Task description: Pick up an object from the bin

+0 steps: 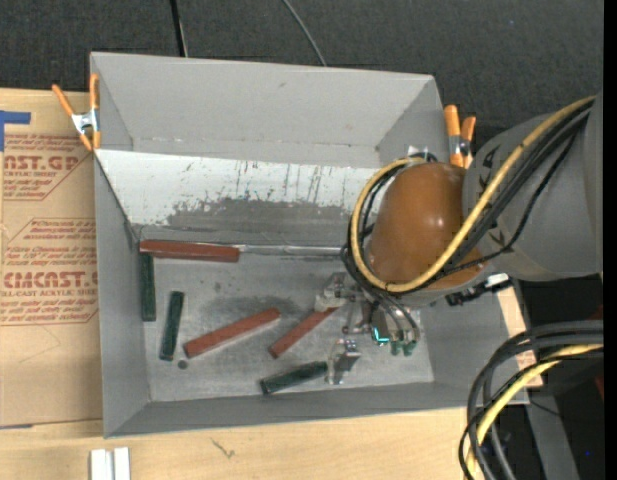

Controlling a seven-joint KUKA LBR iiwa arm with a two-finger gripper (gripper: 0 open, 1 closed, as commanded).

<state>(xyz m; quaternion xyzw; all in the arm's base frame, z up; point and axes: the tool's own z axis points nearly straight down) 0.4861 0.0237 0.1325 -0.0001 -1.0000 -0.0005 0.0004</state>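
Observation:
My gripper (339, 329) is low over the bin floor at the right, under the orange cover. Its two fingers stand open, one finger (335, 291) toward the back and the other near the front at the right end of a dark green stick. The right end of a short red-brown stick (298, 335) lies between them, and the stick runs slanting down to the left. The dark green stick (293, 377) lies just in front of it, near the bin's front wall. A longer red-brown stick (232, 333) lies to the left of both.
A third red-brown stick (188, 251) lies along the foot of the back wall. Two dark green sticks (147, 288) (171, 325) lie near the left wall. The arm and its cables cover the bin's right side.

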